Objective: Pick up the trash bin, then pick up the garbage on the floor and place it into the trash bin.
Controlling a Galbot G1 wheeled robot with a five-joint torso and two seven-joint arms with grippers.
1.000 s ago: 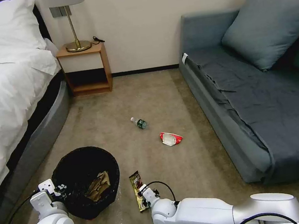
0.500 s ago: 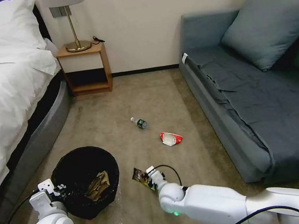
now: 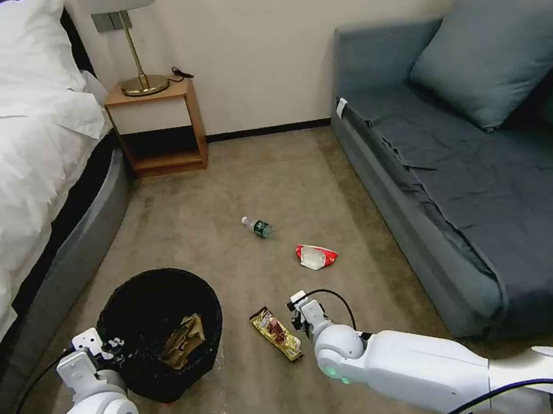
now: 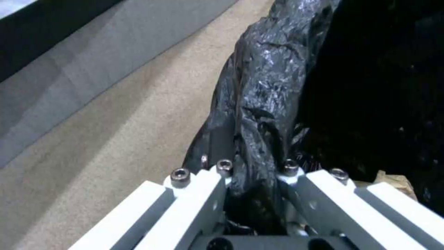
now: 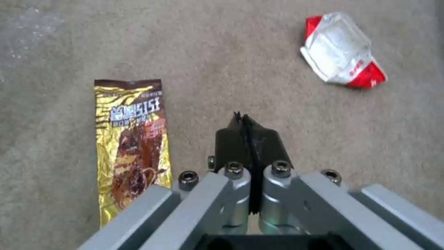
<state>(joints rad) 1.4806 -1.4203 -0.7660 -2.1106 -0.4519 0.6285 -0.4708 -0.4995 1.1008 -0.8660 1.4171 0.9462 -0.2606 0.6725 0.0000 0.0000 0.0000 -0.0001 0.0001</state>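
I see the trash bin (image 3: 161, 335), round and black with a glossy bag liner (image 4: 259, 104), upright on the carpet near the bed. A crumpled brown paper bag (image 3: 182, 341) lies inside it. The gold-brown snack wrapper (image 3: 276, 333) lies flat on the floor, just beside the bin. The red-and-white wrapper (image 3: 316, 255) lies crumpled farther out. The small clear bottle (image 3: 257, 227) with a green label lies on its side beyond it.

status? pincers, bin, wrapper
Left pincer shut on trash bin rim. Right pincer shut, empty, beside gold wrapper on carpet. Paper bag in bin. Red-white wrapper, bottle on floor. Nothing blocking.
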